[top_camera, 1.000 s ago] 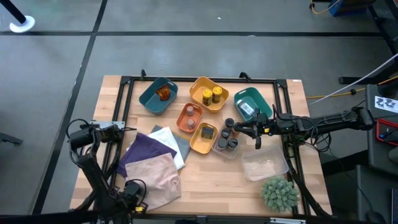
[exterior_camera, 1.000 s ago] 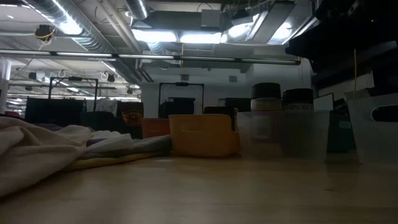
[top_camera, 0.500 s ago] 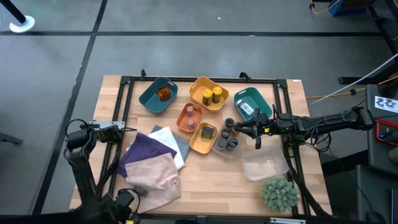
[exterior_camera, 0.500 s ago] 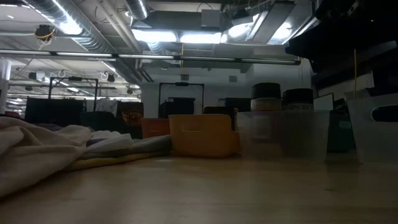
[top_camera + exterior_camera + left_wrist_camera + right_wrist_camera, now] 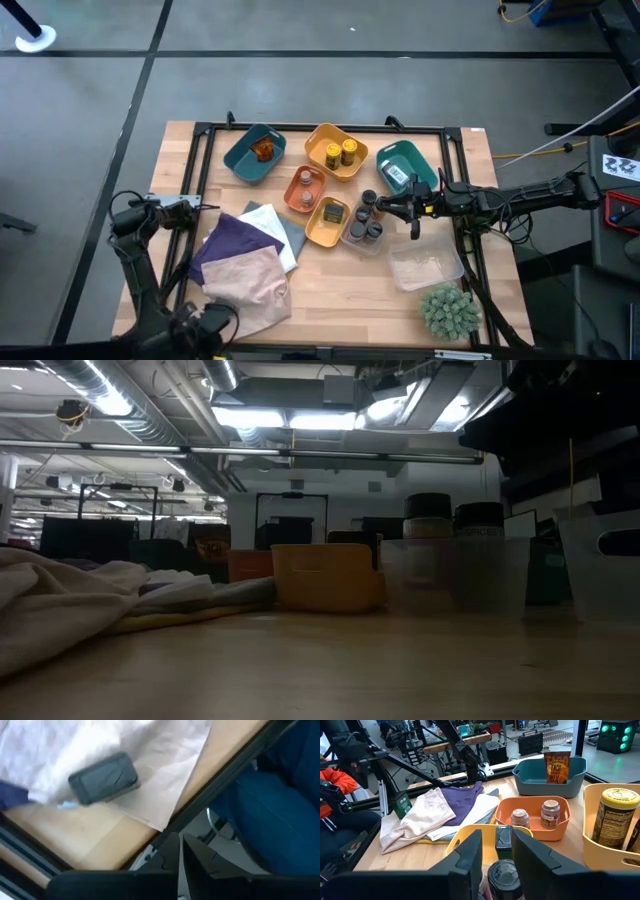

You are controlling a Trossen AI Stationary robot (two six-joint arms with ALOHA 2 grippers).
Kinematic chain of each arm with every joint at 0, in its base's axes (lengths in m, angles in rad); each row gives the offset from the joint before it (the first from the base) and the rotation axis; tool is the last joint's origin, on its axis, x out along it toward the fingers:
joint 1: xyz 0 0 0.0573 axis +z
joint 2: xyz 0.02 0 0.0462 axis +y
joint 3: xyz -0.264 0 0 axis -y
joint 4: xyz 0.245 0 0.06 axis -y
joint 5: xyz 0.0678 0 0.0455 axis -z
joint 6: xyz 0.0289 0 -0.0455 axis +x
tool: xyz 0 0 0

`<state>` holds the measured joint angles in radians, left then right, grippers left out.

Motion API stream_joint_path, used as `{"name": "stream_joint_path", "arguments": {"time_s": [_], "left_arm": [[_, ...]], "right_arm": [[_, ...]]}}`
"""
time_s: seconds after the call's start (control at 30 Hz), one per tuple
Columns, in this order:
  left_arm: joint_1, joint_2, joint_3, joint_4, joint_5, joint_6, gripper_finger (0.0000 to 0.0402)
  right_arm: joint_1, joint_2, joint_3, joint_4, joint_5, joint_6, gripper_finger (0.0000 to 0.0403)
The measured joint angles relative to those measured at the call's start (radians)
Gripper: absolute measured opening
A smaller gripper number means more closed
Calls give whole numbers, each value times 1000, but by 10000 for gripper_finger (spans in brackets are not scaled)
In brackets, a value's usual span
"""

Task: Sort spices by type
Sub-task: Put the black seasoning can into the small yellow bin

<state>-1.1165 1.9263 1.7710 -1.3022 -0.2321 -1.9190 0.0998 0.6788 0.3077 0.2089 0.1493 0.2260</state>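
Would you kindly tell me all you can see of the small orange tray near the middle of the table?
The orange tray is a small rounded plastic bin with handle cut-outs. It sits upright between the teal tray and a yellow tray, apparently touching the yellow one. Two small jars stand inside, with brownish contents and pale lids. No hand touches it.

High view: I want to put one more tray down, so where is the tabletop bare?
Bare wood lies along the near edge, between the pale pink cloth and the clear plastic tray, below the small yellow tray. The far half is crowded: teal, yellow, orange and green trays stand packed together, with the right hand over the dark-lidded jars.
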Motion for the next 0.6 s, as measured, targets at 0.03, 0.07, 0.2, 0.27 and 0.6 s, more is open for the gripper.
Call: {"name": "stream_joint_path", "arguments": {"time_s": [0.03, 0.07, 0.2, 0.27, 0.6], "left_arm": [[10, 0, 0, 0, 12, 33, 12], [19, 0, 0, 0, 30, 63, 19], [63, 0, 0, -19, 114, 190, 62], [85, 0, 0, -52, 143, 249, 87], [159, 0, 0, -177, 198, 572, 188]], "right_arm": [[-1, 0, 0, 0, 0, 0, 104], [-2, 0, 0, 0, 0, 0, 104], [-2, 0, 0, 0, 0, 0, 104], [-2, 0, 0, -1, 0, 0, 104], [-2, 0, 0, -2, -3, 0, 104]]}}
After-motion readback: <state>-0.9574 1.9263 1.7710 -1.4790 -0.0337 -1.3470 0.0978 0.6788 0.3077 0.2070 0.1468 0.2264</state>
